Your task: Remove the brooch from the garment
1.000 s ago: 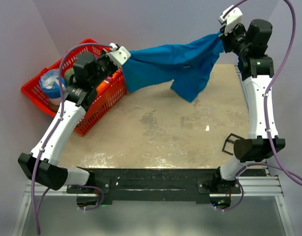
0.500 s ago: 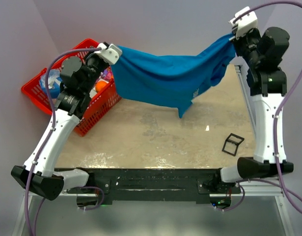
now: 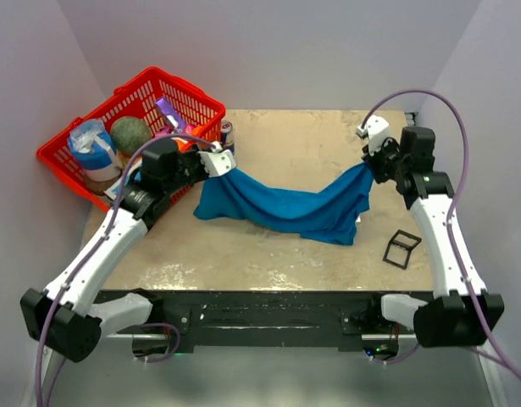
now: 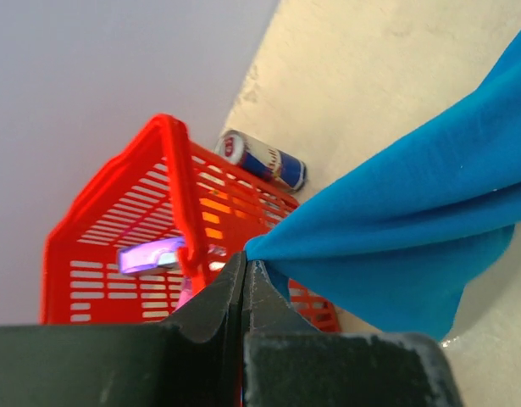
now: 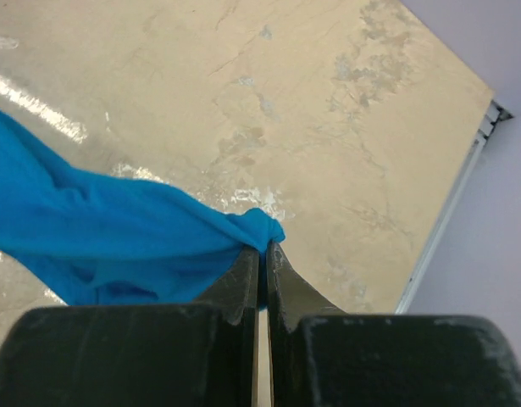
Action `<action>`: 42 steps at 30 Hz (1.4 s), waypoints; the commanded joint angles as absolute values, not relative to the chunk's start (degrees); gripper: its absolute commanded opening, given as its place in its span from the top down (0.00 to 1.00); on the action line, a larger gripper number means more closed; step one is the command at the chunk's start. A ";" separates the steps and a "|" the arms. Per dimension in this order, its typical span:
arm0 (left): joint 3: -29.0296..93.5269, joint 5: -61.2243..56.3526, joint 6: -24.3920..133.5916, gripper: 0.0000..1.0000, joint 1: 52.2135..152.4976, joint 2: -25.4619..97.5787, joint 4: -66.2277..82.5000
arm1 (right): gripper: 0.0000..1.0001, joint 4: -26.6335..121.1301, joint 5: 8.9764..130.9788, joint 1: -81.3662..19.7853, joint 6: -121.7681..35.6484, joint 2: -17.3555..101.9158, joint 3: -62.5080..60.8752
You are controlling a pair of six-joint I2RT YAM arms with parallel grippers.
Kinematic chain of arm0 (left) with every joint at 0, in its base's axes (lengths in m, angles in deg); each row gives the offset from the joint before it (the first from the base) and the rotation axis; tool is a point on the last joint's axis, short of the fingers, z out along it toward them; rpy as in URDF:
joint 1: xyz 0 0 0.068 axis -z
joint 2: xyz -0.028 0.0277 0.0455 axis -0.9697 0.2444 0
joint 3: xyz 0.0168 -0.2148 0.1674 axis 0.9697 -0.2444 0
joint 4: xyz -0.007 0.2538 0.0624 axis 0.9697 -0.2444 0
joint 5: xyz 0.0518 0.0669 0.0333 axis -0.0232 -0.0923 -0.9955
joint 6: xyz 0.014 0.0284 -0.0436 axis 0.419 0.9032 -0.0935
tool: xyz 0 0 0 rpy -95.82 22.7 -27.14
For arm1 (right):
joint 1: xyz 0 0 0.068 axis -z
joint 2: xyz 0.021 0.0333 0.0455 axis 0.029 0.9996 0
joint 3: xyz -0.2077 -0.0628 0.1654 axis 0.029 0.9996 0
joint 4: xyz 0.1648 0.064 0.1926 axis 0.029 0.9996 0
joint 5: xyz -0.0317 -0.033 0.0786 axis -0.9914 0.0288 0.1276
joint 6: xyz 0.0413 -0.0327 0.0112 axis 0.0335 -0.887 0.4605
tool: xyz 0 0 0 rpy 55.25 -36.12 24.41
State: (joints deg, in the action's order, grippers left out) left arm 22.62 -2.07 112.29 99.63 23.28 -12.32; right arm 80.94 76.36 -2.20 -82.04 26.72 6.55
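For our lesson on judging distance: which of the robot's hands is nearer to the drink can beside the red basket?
Left. The left hand, pinching the shirt, is close by the can, on its near side; the right hand holds the shirt's other end, far across the table.

Bright, even, soft light fills my overhead view, with no hard shadows, only a faint dark rim on the table (image 3: 285, 144) beside the garment (image 3: 285, 212) and pale glare streaks along the table's near edge. On the right wrist camera the same glare shows at the left of the tabletop, and the right gripper (image 5: 262, 259) looks black and soft-focused close to the lens. The left wrist view is crisp on the basket (image 4: 171, 170), but the left gripper (image 4: 245, 267) is dim and blurred.
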 commanded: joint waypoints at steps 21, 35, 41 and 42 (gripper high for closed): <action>17.93 -2.61 126.38 1.00 98.44 27.01 -20.92 | 1.00 75.53 77.45 -2.45 -85.45 39.34 11.78; 14.21 1.52 124.28 1.00 98.36 30.95 -32.11 | 0.57 93.41 87.91 -1.84 -85.66 52.06 -2.83; 18.35 1.96 120.15 1.00 98.36 34.65 -32.99 | 0.54 85.95 87.22 -0.34 -76.16 66.30 -14.80; 18.61 2.22 119.01 1.00 98.36 34.74 -33.25 | 0.54 86.72 86.43 -0.26 -76.50 67.88 -16.92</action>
